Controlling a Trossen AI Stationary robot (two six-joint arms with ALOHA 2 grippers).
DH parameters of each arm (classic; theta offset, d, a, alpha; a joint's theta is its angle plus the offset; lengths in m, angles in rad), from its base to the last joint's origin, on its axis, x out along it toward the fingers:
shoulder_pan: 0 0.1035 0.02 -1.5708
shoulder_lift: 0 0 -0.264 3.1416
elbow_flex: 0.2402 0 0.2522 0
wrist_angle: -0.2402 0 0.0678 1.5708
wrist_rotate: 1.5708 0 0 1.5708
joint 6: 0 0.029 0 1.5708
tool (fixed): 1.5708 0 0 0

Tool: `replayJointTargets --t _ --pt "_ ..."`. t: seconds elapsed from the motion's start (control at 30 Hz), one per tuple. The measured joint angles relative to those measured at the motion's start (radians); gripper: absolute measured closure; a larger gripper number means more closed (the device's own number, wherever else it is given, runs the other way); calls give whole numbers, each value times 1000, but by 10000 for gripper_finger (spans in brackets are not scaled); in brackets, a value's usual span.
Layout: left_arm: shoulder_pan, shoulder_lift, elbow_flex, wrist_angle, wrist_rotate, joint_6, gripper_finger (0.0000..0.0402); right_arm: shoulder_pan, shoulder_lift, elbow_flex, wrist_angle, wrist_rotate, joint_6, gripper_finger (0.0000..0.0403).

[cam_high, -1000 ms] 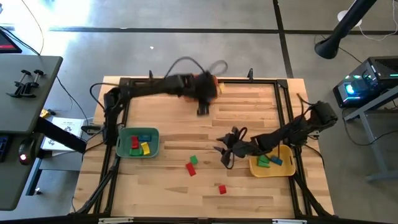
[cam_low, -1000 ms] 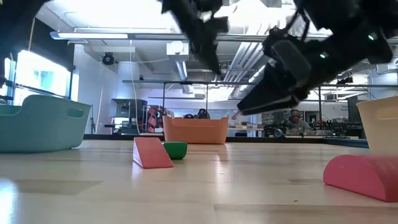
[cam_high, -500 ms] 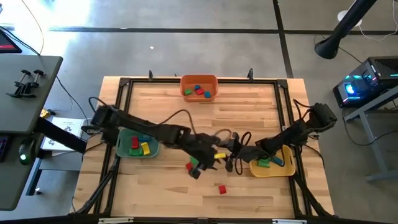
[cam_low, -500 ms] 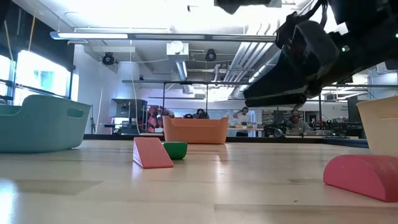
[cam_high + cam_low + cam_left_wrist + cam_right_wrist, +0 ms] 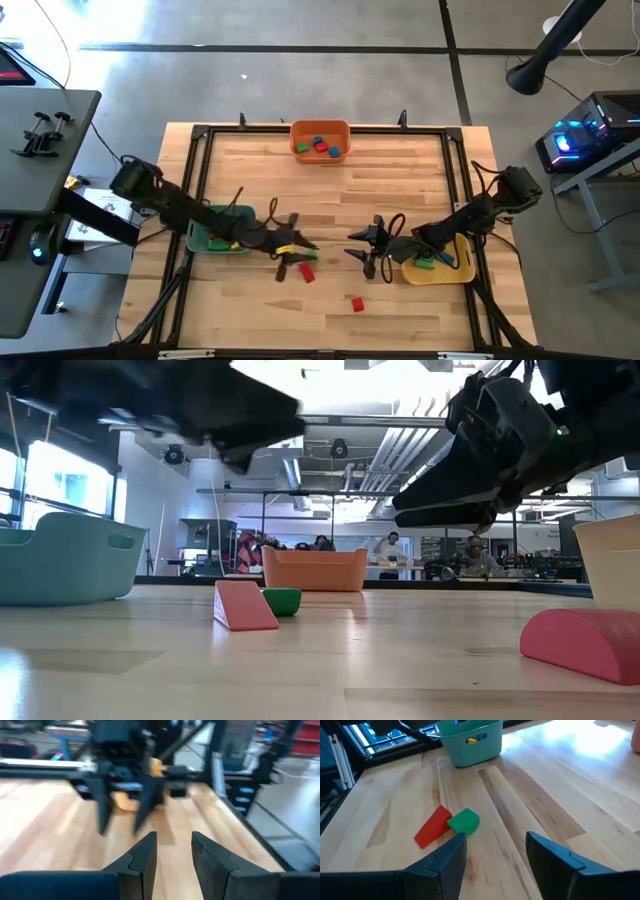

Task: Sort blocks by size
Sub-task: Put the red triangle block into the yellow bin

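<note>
Two blocks before us, red block [image 5: 433, 826] touching green block [image 5: 464, 820], left gripper [image 5: 290, 262] above them (fingers parted), right gripper [image 5: 366, 248] nearby, also parted.

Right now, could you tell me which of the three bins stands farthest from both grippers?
The orange bin at the table's far edge; the green bin and yellow bin each sit beside an arm.

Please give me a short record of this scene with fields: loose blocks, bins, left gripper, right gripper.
loose blocks: red block touching green block mid-table; another red block alone, nearer the front edge
bins: orange bin at the far edge, green bin on the left, yellow bin on the right, each holding blocks
left gripper: open, empty, over the red and green pair
right gripper: open, empty, above bare table between the pair and the yellow bin
</note>
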Motion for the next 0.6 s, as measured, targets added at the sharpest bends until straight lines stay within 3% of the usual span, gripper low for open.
replayJointTargets --t 0.17,0.23,0.33,0.47,0.6 --pt "-29 8 -16 -4 24 -56 296 -21 0 0 0 0 -17 204" --pt "-22 17 -4 -5 16 0 295 -41 0 0 5 0 -28 204" --pt "-5 28 18 -61 84 136 288 -72 0 0 14 0 -16 204" --pt "19 28 94 -324 184 254 260 -111 0 0 17 -47 -2 204" --pt "13 33 172 -649 188 442 226 -138 0 0 19 -63 -4 204"
